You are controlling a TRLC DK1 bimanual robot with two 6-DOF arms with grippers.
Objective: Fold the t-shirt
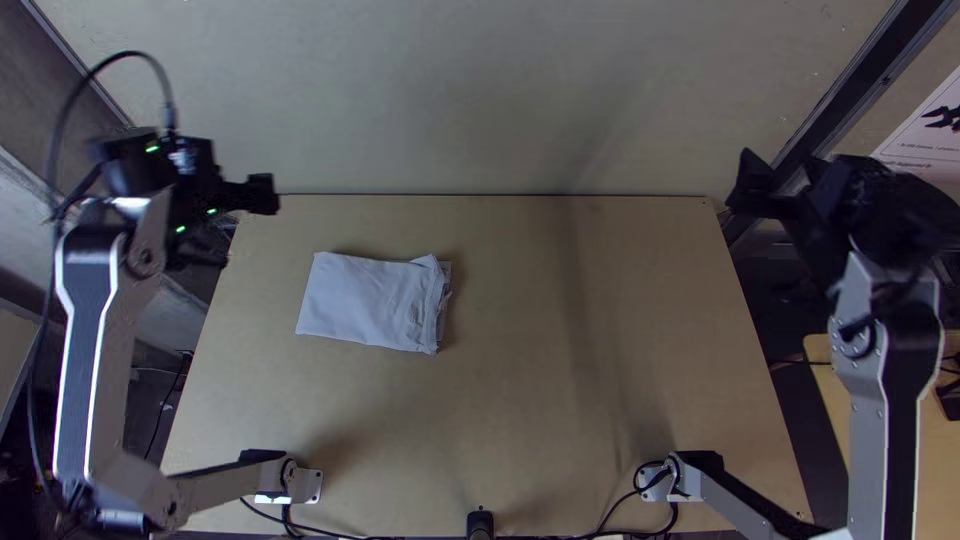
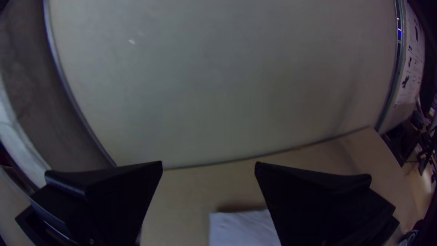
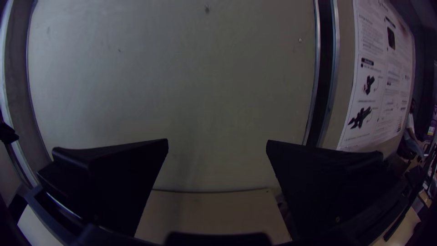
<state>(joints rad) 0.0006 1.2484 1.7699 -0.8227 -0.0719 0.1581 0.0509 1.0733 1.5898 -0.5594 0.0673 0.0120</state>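
1. White cloth: the t-shirt [image 1: 365,300] lies as a compact, folded rectangle on the left half of the desk [image 1: 620,400], beyond the middle and well apart from both tools. The number of layers cannot be told.
2. Long axis: roughly side to side, slightly skewed. The right-hand short end [image 1: 436,305] shows uneven, layered edges; the opposite end looks neater.
3. Left tool [image 2: 208,165]: fingers apart, nothing between them. It stands by the desk's far left corner and is the nearer of the two. From it, the t-shirt lies rightward and towards the desk's near edge.
4. Right tool [image 3: 217,141]: fingers apart, empty, by the far right corner; the t-shirt lies well to its left.
5. Assessment: folding appears essentially complete. Any correction would suit the left arm, but the untidy end is the farther one; crossing low could drag the upper layer.
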